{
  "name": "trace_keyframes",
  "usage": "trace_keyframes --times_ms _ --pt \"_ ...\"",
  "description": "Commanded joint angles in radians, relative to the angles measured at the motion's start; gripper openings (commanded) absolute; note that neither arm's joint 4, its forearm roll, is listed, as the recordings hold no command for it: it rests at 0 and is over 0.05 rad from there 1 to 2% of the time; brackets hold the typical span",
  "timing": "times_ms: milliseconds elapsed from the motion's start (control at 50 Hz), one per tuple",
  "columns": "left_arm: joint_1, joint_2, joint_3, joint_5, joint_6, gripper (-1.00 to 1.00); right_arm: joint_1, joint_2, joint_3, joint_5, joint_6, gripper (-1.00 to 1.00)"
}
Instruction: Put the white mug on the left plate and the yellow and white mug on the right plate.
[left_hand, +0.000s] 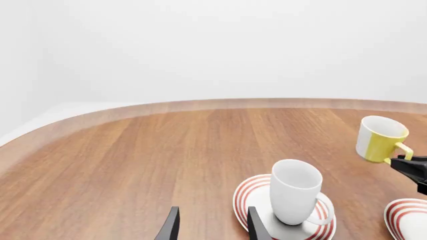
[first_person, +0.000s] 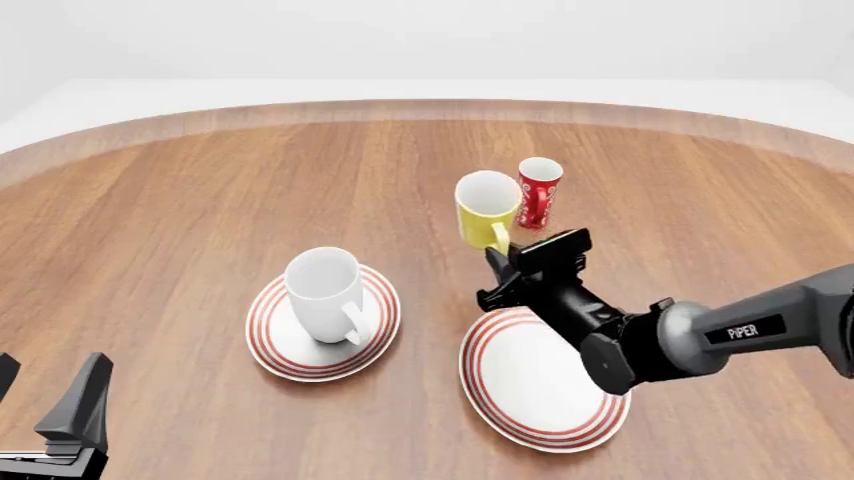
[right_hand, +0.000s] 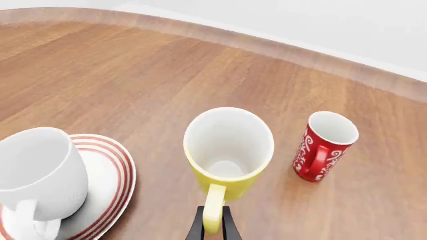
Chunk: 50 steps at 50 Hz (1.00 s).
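- One mug is left to place: the yellow and white mug (first_person: 486, 208) stands upright on the bare wood, beyond the right plate (first_person: 534, 385) and not on it, handle turned toward the arms.
- Judged by its look, it is a small glazed ceramic piece: stiff, light for its kind, smooth enough to slip, and liable to chip if knocked or dropped.
- Its handle is the only hold on offer, and the right wrist view shows the right gripper (right_hand: 213, 226) clamped on that yellow loop, one dark finger on each side, tight against it.
- A handle pinch sits off the mug's centre, so I would expect the body to swing or tilt on lifting; a slow, level carry seems wise.
- Just beside it, close but seemingly apart, stands a slim red cup (first_person: 539, 191) with white marks; a sideways sweep could tip that cup.
- Further out, the white mug (first_person: 327, 293) already stands upright on the left plate (first_person: 276, 346), handle facing the arms, so that half looks done.
- Low at the near left corner of the wooden table (first_person: 174, 210), the left gripper (first_person: 54, 400) hangs with fingers spread and nothing between them, well apart from both plates in the front view.
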Motion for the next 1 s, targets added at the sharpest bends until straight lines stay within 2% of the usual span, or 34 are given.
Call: trace_keyframes --times_ms 20,200,640,1000 --pt "0.000 0.000 0.000 0.000 0.000 1.00 0.001 -0.092 0.118 -0.043 -0.013 -1.00" --pt "0.000 0.000 0.000 0.000 0.000 1.00 -0.018 -0.174 0.223 -0.068 -0.027 -1.00" --pt "0.000 0.000 0.000 0.000 0.000 1.00 -0.025 -0.351 0.446 -0.144 -0.021 -1.00" --pt "0.000 0.000 0.000 0.000 0.000 1.00 -0.048 -0.563 0.600 -0.087 -0.036 -1.00"
